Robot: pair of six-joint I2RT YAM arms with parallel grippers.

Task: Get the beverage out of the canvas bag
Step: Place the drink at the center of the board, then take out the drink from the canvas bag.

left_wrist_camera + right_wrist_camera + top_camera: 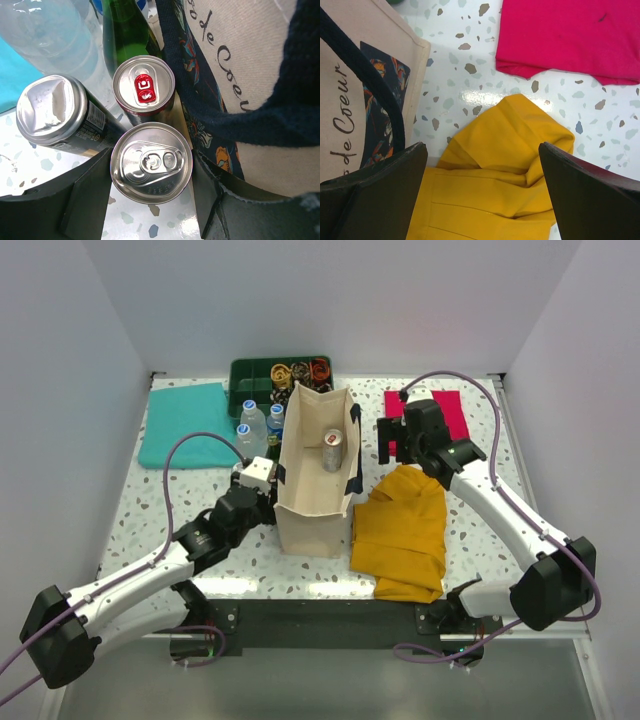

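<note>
Left gripper (pixel 150 167) sits about half closed around a silver can (pixel 151 150), both fingers (pixel 85 195) against its sides, just outside the bag's left wall. Right gripper (pixel 482 175) gapes wide and empty over the yellow cloth (pixel 510 130). I see the bag (pixel 310 525) standing open mid-table, with one more can (pixel 333 450) upright inside. I judge that can stiff but thin-walled, slick, and fairly heavy if full. I'd take it by the sides at mid-height, gently.
</note>
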